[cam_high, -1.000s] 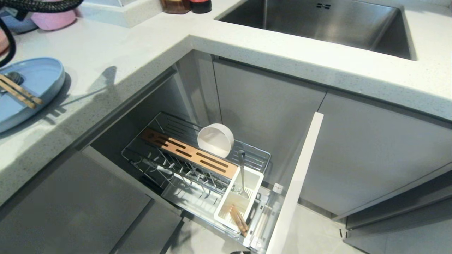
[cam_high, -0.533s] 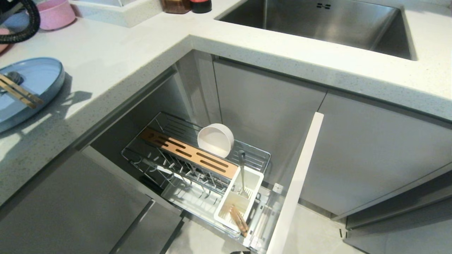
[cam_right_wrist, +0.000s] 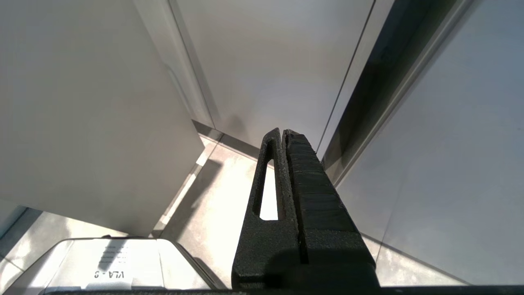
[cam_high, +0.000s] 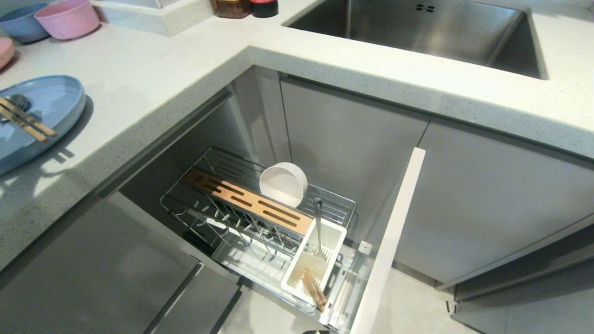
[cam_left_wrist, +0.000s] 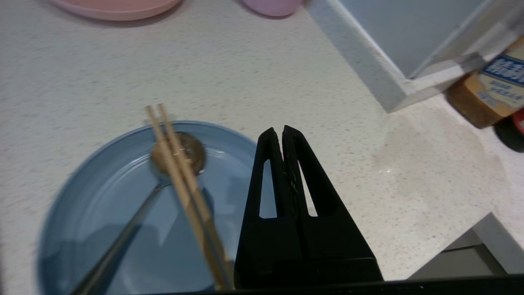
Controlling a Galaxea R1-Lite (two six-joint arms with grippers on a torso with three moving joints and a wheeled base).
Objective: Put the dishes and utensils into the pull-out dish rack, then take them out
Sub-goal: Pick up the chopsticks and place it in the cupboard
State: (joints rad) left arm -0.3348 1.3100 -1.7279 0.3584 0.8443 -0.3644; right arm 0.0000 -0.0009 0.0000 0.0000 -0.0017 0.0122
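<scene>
L hand [cam_left_wrist: 282,130] fingers pressed together, empty, above blue plate [cam_high: 44,99] w/ chopsticks [cam_high: 25,121] & spoon [cam_left_wrist: 172,164], left of frame. Bowl [cam_high: 283,184] in rack [cam_high: 260,218], centre. R hand [cam_right_wrist: 283,132] fingers together too, by cabinets.

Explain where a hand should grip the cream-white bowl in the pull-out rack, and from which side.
Pinch the cream-white bowl by its upper rim, coming from above: it stands on edge behind the wooden strip, so the top rim is free while the wire rack blocks the lower part.
</scene>
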